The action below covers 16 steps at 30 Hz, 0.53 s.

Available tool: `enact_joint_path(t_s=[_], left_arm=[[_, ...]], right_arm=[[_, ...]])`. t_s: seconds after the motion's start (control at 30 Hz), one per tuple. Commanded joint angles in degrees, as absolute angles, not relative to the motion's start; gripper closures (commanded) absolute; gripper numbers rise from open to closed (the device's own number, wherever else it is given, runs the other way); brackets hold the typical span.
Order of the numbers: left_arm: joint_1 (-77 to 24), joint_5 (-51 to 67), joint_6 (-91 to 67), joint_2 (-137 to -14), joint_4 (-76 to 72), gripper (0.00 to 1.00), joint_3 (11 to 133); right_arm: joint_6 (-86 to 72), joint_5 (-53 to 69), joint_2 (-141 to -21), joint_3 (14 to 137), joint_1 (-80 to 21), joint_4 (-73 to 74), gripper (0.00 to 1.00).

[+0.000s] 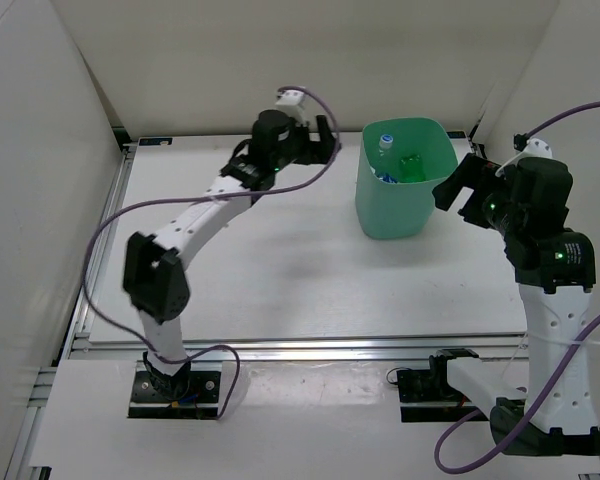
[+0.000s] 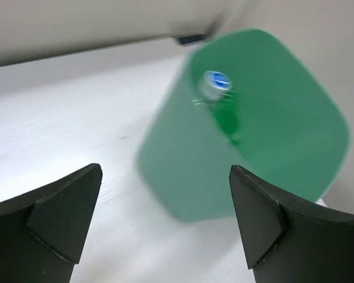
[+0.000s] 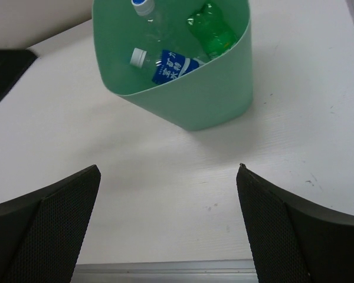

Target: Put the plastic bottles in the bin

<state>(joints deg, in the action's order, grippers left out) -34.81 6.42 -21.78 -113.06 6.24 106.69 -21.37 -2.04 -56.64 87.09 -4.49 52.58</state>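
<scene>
On the bench's (image 1: pixel 280 290) right edge, nearest us, the right pincer (image 1: pixel 460 198) hangs above the surface. Its jaws are spread wide with nothing between them, and it is turned toward the bin (image 1: pixel 390 215). The mint-green bin stands upright toward the far right corner of the bench, between the two pincers. Inside it we make out three plastic bottles: a blue-label bottle (image 3: pixel 168 66) lying on its side, a green bottle (image 3: pixel 215 32) beside it, and a clear bottle (image 3: pixel 150 15) with a blue-and-white cap behind them. We cannot tell whether a fourth lies beneath. At the far edge, just left of the bin, the left pincer (image 1: pixel 328 138) also gapes wide and grips nothing; its own wrist view is blurred.
</scene>
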Motion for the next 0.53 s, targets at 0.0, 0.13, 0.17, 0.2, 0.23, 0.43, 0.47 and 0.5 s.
enact_joint_path(t_s=[0.0,0.13,0.17,0.2,0.23,0.43,0.47,0.5], left_arm=[[-30.95,-7.77,-19.51,-94.17,6.06,0.00,93.47],[-28.13,-18.97,-19.26,-73.72,8.69,0.00,69.77],[-28.13,-20.46,-18.12,-70.52,9.31,0.00,66.39],[-27.34,-24.13,-18.11,-67.36,9.93,0.00,63.23],[-27.33,-26.00,-17.41,-64.37,10.98,0.00,60.32],[-26.81,-43.20,-21.79,-46.51,27.40,0.00,50.54],[-26.81,-45.16,-22.84,-44.75,28.73,0.00,48.88],[-26.81,-46.83,-24.94,-41.17,30.05,0.00,47.74]], right_arm=[[-23.55,1.74,-57.38,89.28,-4.31,52.38,0.00],[-23.55,2.55,-58.10,90.53,-4.31,51.69,0.00],[-23.55,2.55,-57.49,90.53,-4.31,50.55,0.00],[-23.03,3.16,-57.48,91.05,-4.31,50.54,0.00],[-22.51,3.16,-57.48,91.05,-4.31,50.54,0.00],[-22.23,3.16,-58.18,93.87,-4.31,53.87,0.00],[-22.76,2.64,-58.79,93.87,-4.31,54.75,0.00],[-23.29,2.64,-59.49,93.87,-4.31,56.67,0.00]])
